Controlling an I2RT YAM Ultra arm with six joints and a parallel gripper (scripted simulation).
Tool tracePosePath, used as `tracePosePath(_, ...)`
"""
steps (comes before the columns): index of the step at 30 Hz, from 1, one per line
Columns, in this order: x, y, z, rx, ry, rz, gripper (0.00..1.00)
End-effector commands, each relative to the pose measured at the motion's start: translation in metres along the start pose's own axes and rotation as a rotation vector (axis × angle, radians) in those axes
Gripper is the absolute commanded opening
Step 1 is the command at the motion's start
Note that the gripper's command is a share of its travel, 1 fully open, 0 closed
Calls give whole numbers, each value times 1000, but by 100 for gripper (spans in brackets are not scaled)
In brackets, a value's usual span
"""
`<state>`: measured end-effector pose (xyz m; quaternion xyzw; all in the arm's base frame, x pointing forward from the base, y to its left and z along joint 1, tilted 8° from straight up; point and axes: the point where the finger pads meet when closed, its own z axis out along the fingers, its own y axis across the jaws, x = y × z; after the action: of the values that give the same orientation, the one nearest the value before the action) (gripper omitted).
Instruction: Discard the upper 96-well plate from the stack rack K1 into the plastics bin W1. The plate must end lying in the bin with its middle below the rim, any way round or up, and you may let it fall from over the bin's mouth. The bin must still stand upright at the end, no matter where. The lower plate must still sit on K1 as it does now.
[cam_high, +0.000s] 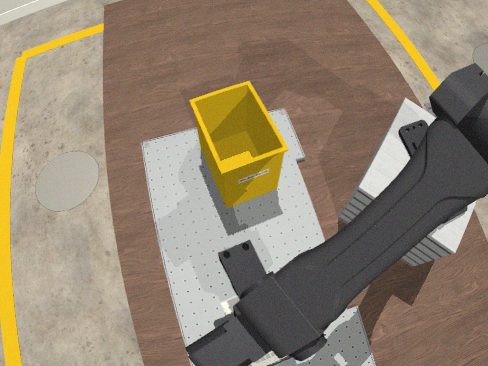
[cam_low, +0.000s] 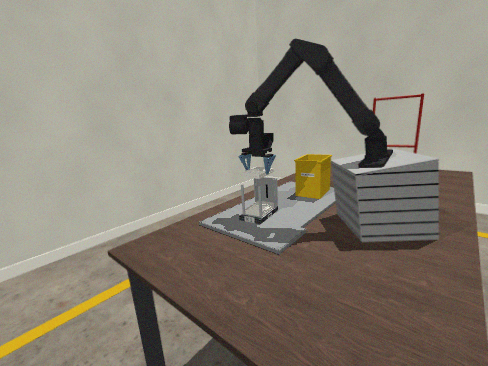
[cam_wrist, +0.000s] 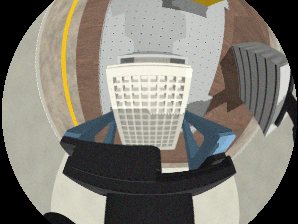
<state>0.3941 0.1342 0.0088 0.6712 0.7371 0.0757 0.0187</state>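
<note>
Pincer: we see the pincer (cam_low: 256, 162) clamped on the upper plate (cam_wrist: 148, 106), its blue fingers pressing the two long sides; the jaws stand wide on it.
Upper plate: white well grid, held level in the air above the stack rack K1 (cam_low: 264, 189), apart from it.
Lower plate: in the exterior view we make out a pale plate (cam_low: 259, 210) low in the rack; detail too small to tell.
Bin W1: yellow bin (cam_high: 254, 180) upright on the perforated grey board (cam_high: 170, 210), beyond the rack and well apart from the held plate.
Writing: we note a small grey label (cam_high: 253, 176) on the bin's front wall; its text is too small to read.
Counter: brown wood counter (cam_low: 350, 300) carries the board and the ribbed grey pedestal (cam_low: 395, 205) of the arm.
</note>
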Motion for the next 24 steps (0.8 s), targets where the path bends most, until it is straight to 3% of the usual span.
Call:
tracePosePath(1, -2, -1, -8, 5, -2, 4, 0)
tracePosePath(24, -2, -1, -43, 5, -2, 3, 0)
